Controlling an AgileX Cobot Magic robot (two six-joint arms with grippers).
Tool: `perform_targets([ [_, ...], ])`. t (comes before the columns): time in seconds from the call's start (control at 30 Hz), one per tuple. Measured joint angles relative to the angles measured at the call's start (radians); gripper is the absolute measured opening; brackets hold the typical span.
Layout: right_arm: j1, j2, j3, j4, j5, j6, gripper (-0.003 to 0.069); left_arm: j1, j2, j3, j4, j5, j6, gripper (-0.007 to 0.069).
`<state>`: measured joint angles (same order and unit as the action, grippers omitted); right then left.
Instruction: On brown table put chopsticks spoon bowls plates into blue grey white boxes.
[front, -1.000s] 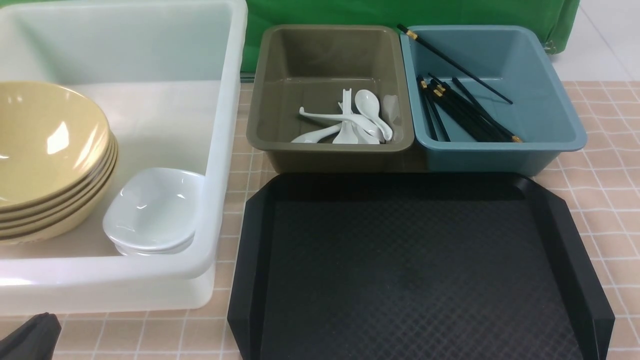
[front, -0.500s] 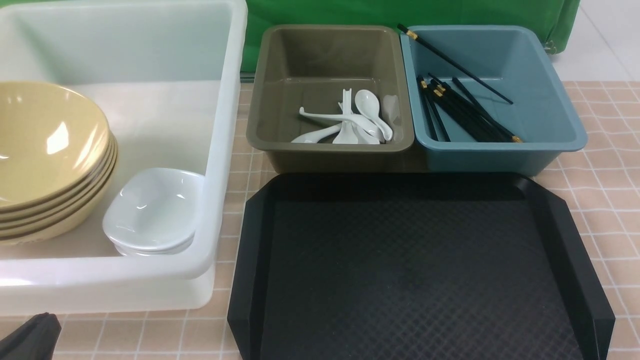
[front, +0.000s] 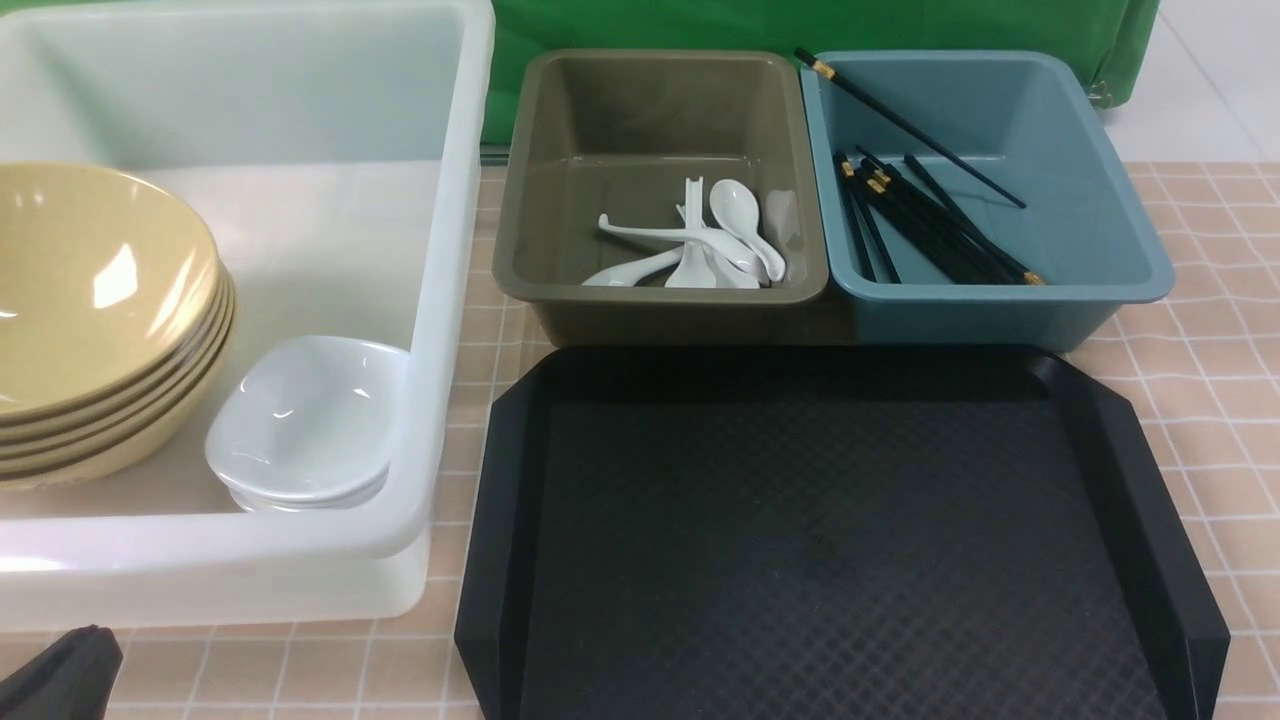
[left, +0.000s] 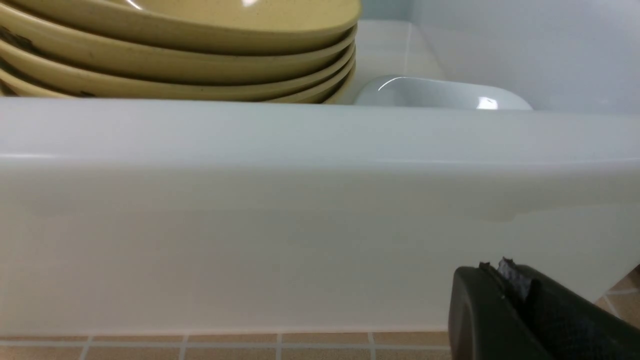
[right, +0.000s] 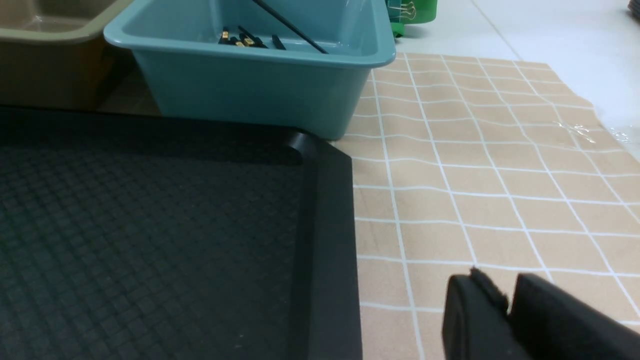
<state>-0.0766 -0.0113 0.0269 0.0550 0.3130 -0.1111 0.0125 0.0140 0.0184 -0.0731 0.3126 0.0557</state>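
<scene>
Sort looks done: bowls and plates in white tub, spoons in grey box, chopsticks in blue box. Left gripper closed, empty; right gripper nearly closed, empty. Risk: one chopstick leaning on the far rim could tip out if bumped.

You've got tan bowls stacked beside white plates in white tub; spoons in grey box, chopsticks in blue box.
</scene>
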Motion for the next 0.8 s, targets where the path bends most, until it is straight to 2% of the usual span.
perform_targets([
  [0.8, 0.000, 0.000, 0.000, 0.000, 0.000, 0.000, 0.0176, 0.000, 0.000, 0.000, 0.000, 0.000, 0.000, -0.0007],
])
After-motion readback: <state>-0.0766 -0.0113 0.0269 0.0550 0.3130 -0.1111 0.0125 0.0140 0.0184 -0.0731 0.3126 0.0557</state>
